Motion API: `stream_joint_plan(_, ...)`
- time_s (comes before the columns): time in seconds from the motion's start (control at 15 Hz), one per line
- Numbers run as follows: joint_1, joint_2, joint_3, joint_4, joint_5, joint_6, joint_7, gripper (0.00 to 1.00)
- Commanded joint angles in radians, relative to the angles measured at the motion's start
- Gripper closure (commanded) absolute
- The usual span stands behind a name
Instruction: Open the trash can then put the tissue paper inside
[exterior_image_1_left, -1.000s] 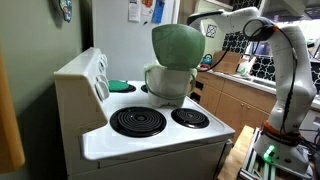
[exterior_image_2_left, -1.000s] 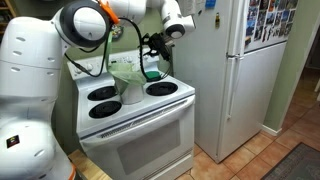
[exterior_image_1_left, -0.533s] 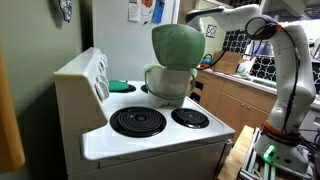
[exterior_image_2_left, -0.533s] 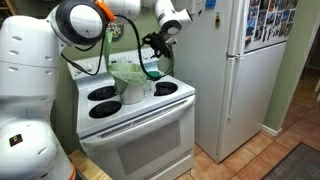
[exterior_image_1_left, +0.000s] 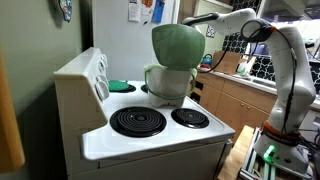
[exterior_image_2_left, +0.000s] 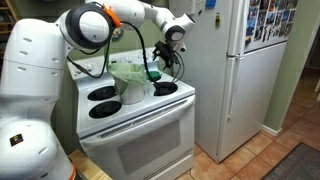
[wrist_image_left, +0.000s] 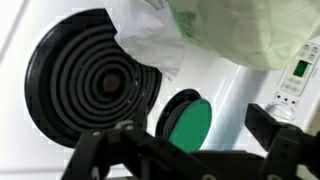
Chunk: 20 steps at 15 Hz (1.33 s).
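1. Standing on the stove (exterior_image_1_left: 212, 136), the can (exterior_image_1_left: 165, 85) has its lid (exterior_image_1_left: 178, 45) raised upright.
2. Gripper (wrist_image_left: 190, 135) hangs beside the can over a green disc (wrist_image_left: 188, 120), jaws spread wide, holding nothing.

No readable text, papers (exterior_image_1_left: 143, 10) on the fridge (exterior_image_2_left: 235, 90) too blurred

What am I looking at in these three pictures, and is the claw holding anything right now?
The white jointed machine is a robot arm ending in a two-fingered gripper. Two pictures come from cameras standing in the room. The third comes from the arm's wrist and looks at the stove top. On the white stove stands a small trash can with its green lid raised. A flat green disc lies nearby. The gripper's fingers are spread and hold nothing.
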Motion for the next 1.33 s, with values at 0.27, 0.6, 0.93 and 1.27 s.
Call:
stream_joint_plan(0.27, -0.021, 0.089, 0.036, 0.052, -0.098, -0.137, 0.151, 0.00)
stream_joint_plan(0.6, -0.024, 0.140, 0.053, 0.093, -0.075, -0.234, 0.267, 0.00)
stream_joint_plan(0.93, 0.005, 0.176, 0.040, 0.093, -0.080, -0.238, 0.480, 0.00)
stream_joint_plan(1.27, 0.015, 0.206, 0.042, 0.097, -0.080, -0.223, 0.583, 0.12)
